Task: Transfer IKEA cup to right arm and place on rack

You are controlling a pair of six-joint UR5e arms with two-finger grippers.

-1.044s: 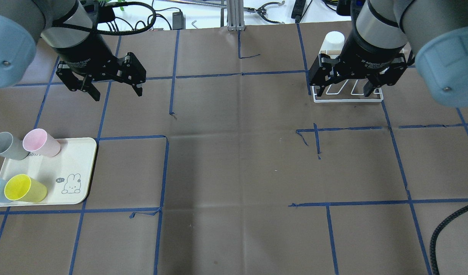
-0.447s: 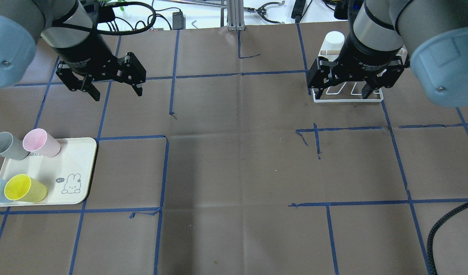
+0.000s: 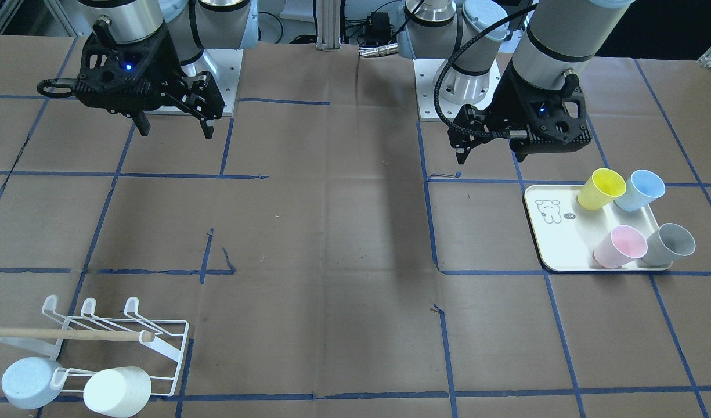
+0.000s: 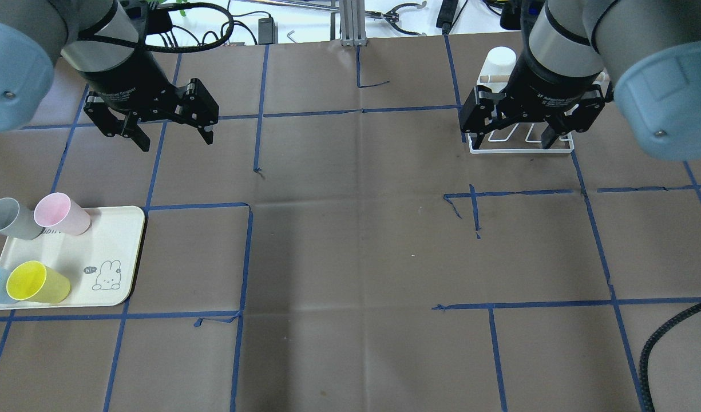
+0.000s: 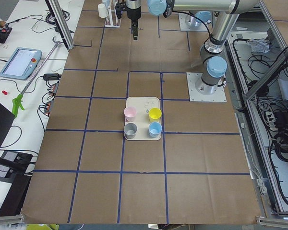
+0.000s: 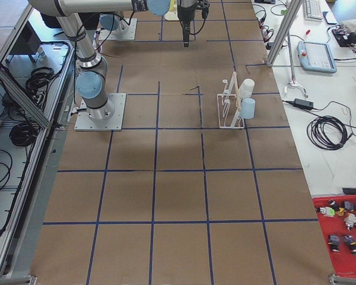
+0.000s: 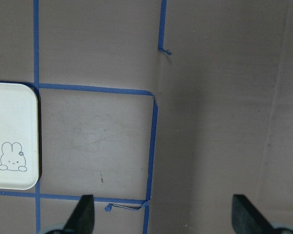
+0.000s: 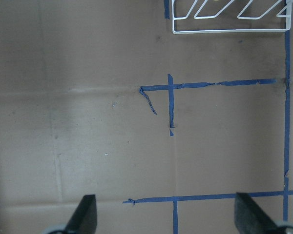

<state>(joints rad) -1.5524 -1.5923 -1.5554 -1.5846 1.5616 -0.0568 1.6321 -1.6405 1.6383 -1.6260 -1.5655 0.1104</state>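
While four pastel plastic cups point(image 4: 36, 282) stand on the cream rectangular tray point(image 4: 117, 243) at left, the black two-finger left gripper point(image 4: 175, 142) and right gripper point(image 4: 513, 143) hover released, empty.

**Cell surroundings: papered worktop, bench along one side**

Worktop point(image 4: 350, 257) is covered in creased brown paper, gridded with blue tape point(image 4: 310, 113). An aluminium post point(image 4: 353, 23) stands at the far edge, centre. The white side bench point(image 5: 31, 36) carries a pendant point(image 5: 20, 63) and loose leads. The same bench point(image 6: 344, 169) has a coiled black cable point(image 6: 327, 132) and a red tray point(image 6: 350, 264) of small parts. Cable bundles point(image 5: 281, 139) hang behind the frame. Light is even, with one soft shadow band mid-paper.
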